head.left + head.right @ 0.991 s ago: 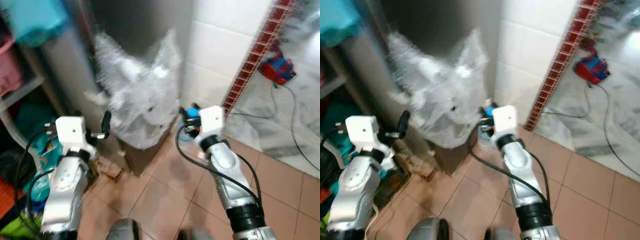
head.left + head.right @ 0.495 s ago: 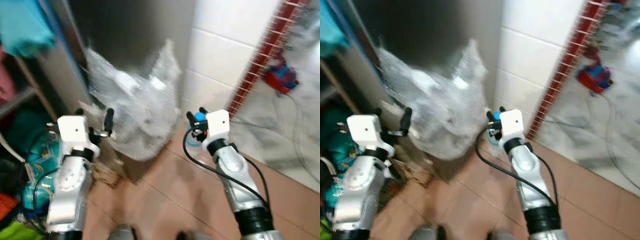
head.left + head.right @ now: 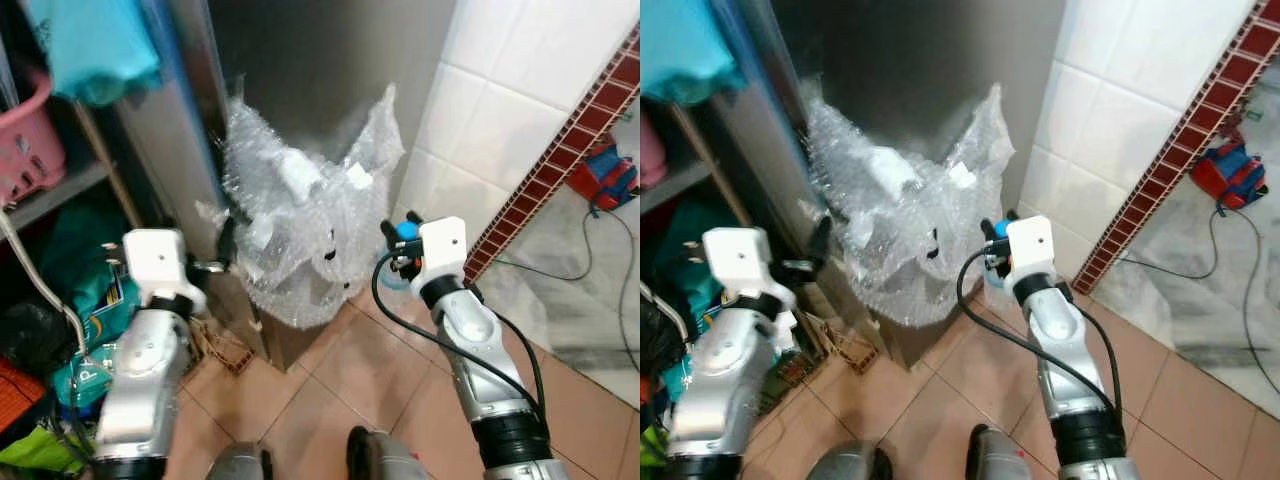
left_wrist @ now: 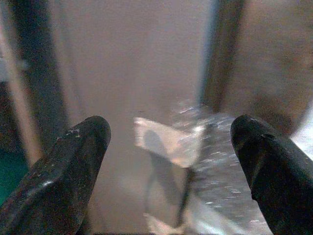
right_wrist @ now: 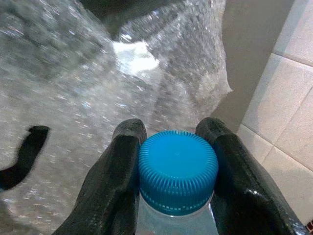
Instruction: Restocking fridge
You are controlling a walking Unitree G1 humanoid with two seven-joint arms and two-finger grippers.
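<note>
Blue-capped bottle [image 5: 177, 172] sits clamped at the neck between the right gripper's [image 5: 176, 161] two black fingers, held above the tiled floor [image 3: 330, 390] just right of the bubble wrap [image 3: 305, 235]; the wrap is hanging on the face of the grey fridge [image 3: 300, 70]; the left gripper [image 4: 171, 147] has its fingers spread wide with nothing between them, pointing at the fridge's side by the wrap's edge; a pink basket [image 3: 30, 140] sits on shelves at the left.

Left gripper [image 4: 168, 147] raised forward at chest height, fingers spread wide, nothing between them. Right gripper [image 5: 173, 161] raised forward, fingers clamped on blue-capped bottle [image 5: 177, 171] neck.
</note>
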